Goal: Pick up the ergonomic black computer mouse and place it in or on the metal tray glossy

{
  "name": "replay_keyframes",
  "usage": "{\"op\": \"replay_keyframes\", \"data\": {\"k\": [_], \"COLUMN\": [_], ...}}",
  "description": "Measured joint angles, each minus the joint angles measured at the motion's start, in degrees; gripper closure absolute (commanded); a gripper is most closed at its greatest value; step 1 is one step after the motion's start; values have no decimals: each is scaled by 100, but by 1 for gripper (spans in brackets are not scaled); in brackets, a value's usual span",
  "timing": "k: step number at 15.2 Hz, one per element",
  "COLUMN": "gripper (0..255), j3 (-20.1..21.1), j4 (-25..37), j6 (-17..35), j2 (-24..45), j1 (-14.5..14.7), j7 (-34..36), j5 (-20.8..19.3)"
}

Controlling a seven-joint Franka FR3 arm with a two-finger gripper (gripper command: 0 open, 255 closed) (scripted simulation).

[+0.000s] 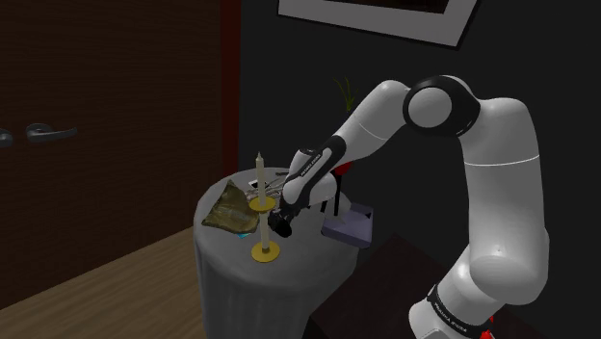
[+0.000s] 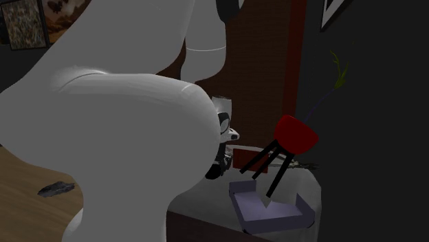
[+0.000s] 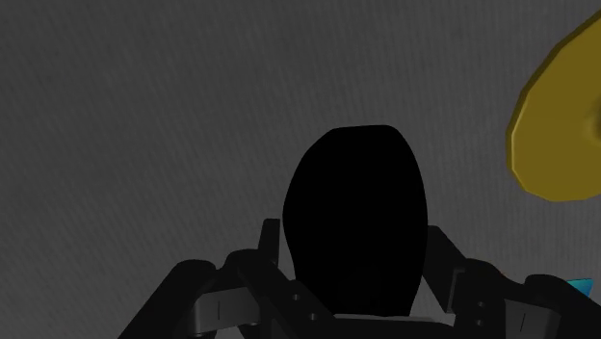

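Clasping the black mouse by its two long flanks, the pincer sits low near the middle of the worktop, beside a yellow candlestick base. I judge the mouse light, rigid and slick-shelled; the flanks suit best.

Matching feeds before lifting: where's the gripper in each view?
Shoulder view: gripper mid-picture, low over the table, beside a gold candle base.
Second exterior view: middle, left of the tray.
Wrist view: at the black mouse.
Shared landmark in the shoulder and wrist views: the gold candle base.
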Motion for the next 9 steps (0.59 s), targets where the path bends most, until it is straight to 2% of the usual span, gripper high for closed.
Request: {"op": "replay_keyframes", "data": {"k": [9], "gripper": [255], "j3": [-1], "j4": [-19], "j6": [-29], "j2": [-42], "j1": [-5], "j7": [-1], "j5": [-1]}}
